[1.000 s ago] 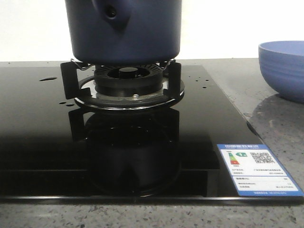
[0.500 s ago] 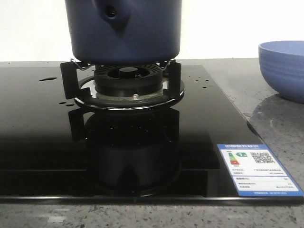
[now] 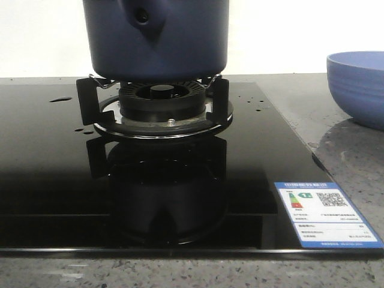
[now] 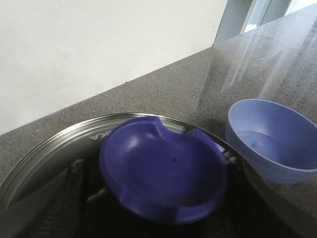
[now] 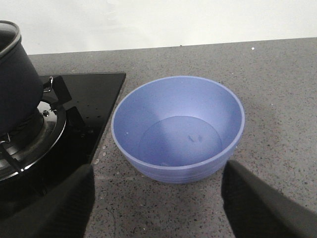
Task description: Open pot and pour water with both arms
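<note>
The dark navy pot [image 3: 156, 36] stands on the gas burner [image 3: 159, 105], its side stub with the round hole [image 3: 142, 17] facing the camera. In the left wrist view my left gripper [image 4: 153, 198] straddles the blue knob [image 4: 163, 171] of the steel-rimmed lid [image 4: 59, 141]. One finger [image 4: 72, 193] stands a little off the knob, so the jaws are open. My right gripper [image 5: 158, 208] is open and empty over the counter, just in front of the light blue bowl [image 5: 178, 126]. Water drops [image 3: 60, 99] lie on the black hob glass. Neither gripper shows in the front view.
The black glass hob [image 3: 54, 174] fills the left and middle, with an energy label [image 3: 327, 213] at its front right corner. The speckled grey counter [image 5: 277, 84] surrounds the bowl, which also shows at the right of the front view [image 3: 360, 87]. A white wall runs behind.
The hole on the pot's stub has shifted very slightly to the right. Nothing else has visibly moved.
</note>
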